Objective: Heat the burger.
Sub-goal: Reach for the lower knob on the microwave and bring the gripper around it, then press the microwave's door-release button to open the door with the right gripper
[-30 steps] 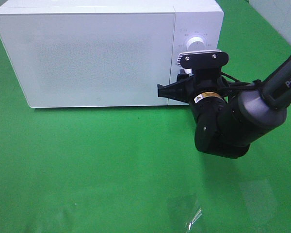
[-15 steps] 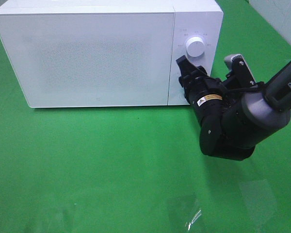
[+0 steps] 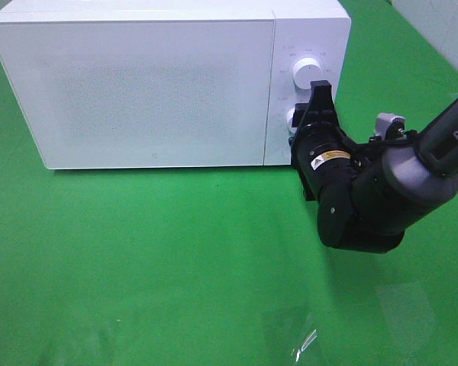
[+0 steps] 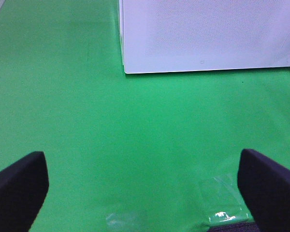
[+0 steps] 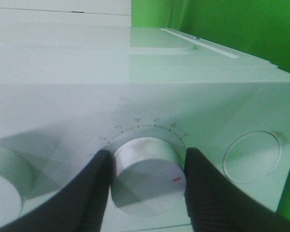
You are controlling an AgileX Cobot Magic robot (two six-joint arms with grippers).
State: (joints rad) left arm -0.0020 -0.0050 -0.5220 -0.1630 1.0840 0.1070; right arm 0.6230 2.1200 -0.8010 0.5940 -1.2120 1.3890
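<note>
From the high camera, a white microwave oven (image 3: 153, 84) stands on the green cloth (image 3: 137, 259) with its door (image 3: 137, 91) shut; the burger shows in no view, and the frosted door gives no sight of what is inside. The right gripper (image 3: 304, 114) reaches in to the control panel (image 3: 309, 46), its black fingers set at the lower knob (image 3: 293, 118), just under the upper knob (image 3: 306, 72); from here I cannot tell how tightly they sit. A glossy clear patch (image 3: 305, 339) lies on the cloth near the front edge.

In the left wrist view, the left gripper (image 4: 145, 193) hangs over bare green cloth; its two dark fingertips (image 4: 17, 186) stand spread wide with nothing between them; a lower corner of the microwave oven (image 4: 208, 34) lies well ahead.

In the right wrist view, the right gripper (image 5: 146, 159) pinches the lower knob (image 5: 145, 181); both fingers (image 5: 94, 188) press against its sides; a red mark (image 5: 175, 180) sits on the knob's face and numerals ring it; the upper knob (image 5: 2, 179) is to one side, a round button (image 5: 253, 155) to the other.
</note>
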